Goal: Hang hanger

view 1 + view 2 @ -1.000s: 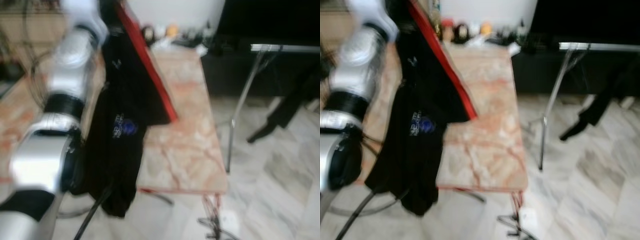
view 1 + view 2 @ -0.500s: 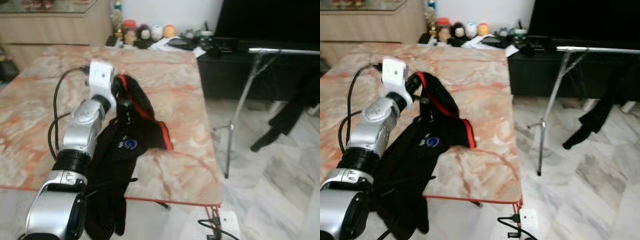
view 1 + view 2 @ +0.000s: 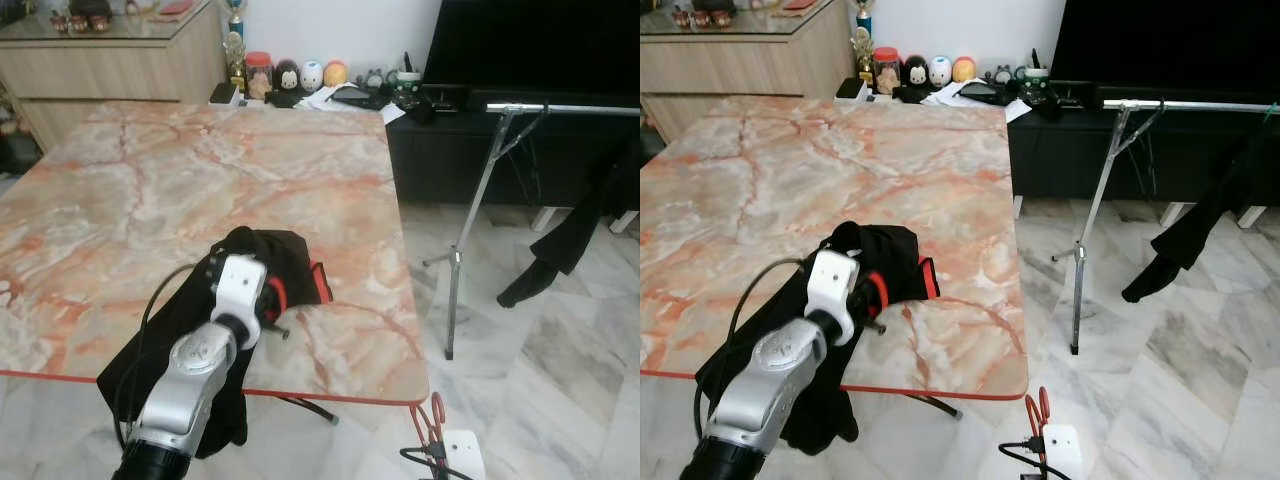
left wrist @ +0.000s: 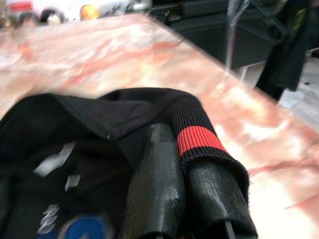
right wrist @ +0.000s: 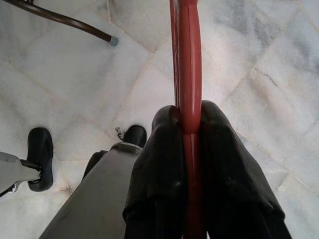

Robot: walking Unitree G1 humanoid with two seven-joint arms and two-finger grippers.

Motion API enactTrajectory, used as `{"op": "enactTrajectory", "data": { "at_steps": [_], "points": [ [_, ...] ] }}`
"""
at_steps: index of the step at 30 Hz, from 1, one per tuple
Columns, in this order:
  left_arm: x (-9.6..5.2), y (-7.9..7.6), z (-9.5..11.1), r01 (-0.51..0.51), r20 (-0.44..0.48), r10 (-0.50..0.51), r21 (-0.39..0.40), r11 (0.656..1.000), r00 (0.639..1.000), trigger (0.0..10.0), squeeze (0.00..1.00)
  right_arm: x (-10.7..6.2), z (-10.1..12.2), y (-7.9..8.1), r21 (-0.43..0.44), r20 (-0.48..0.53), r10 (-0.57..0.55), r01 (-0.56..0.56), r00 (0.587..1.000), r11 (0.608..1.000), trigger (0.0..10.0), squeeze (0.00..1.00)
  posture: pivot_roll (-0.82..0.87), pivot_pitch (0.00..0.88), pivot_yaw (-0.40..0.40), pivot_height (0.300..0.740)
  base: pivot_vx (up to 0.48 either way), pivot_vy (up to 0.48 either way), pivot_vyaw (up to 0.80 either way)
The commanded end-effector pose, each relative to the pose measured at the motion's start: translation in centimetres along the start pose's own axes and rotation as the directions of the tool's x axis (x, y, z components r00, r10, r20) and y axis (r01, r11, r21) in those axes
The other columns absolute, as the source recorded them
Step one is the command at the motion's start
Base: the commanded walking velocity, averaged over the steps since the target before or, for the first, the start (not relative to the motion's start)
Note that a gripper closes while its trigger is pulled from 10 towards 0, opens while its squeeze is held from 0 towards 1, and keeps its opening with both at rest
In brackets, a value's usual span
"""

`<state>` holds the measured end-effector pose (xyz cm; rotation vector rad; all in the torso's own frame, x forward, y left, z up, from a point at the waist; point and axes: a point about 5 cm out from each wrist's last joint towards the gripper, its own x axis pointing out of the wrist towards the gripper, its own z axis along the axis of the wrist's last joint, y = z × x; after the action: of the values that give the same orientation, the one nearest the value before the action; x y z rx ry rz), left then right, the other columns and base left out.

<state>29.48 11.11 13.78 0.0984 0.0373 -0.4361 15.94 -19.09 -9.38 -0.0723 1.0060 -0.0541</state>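
A black jacket with red trim is held up in the air near the front edge of the marble table. My left gripper is shut on the jacket, and its red-striped cuff is draped over one finger. My right gripper is shut on a red hanger, held at about table-top height past the table's front right corner, where the red hanger pokes up. A metal clothes rail on a thin stand crosses the right side.
A dark garment hangs from the rail's right end. A black TV cabinet stands behind the rail. Small figures and jars line the table's far edge beside a wooden sideboard. Marble floor lies between table and rail.
My left arm has come down from high up, lowering the jacket, which still hangs in the air. The camera view has also shifted and sharpened.
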Motion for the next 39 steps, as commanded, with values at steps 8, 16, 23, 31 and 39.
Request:
{"op": "enactTrajectory", "data": {
  "at_steps": [8,16,23,31,39],
  "points": [
    [-0.7,0.2,0.8,-0.087,0.001,0.087,-0.009,0.996,0.996,10.0,0.00,0.0,0.0,-0.1,-0.006,0.001,-0.002,0.002,1.000,1.000,10.0,0.00,0.11,0.000,-0.028,0.740,0.000,0.000,0.00],
    [-1.9,2.2,0.3,-0.213,-0.046,0.216,0.055,0.975,0.975,10.0,1.00,0.0,0.0,-0.1,-0.002,0.001,-0.005,0.005,1.000,1.000,10.0,0.00,0.11,0.000,-0.028,0.740,0.000,0.000,0.00],
    [-2.4,2.6,0.3,-0.198,-0.054,0.206,0.119,0.973,0.977,10.0,1.00,0.0,0.2,-0.2,-0.005,0.004,-0.003,0.003,1.000,1.000,10.0,0.00,0.11,0.000,-0.033,0.740,0.000,0.000,0.00],
    [-2.7,2.2,0.3,-0.181,-0.045,0.187,0.111,0.977,0.981,10.0,1.00,0.0,0.2,-0.2,0.001,0.004,-0.006,0.006,1.000,1.000,10.0,0.00,0.11,0.000,-0.032,0.740,0.000,0.000,0.00],
    [-3.6,1.9,-0.1,-0.180,-0.054,0.185,0.094,0.979,0.981,10.0,1.00,0.0,0.1,-0.2,0.004,0.003,-0.008,0.008,1.000,1.000,10.0,0.00,0.11,0.000,-0.030,0.740,0.000,0.000,0.00]
  ]
}}
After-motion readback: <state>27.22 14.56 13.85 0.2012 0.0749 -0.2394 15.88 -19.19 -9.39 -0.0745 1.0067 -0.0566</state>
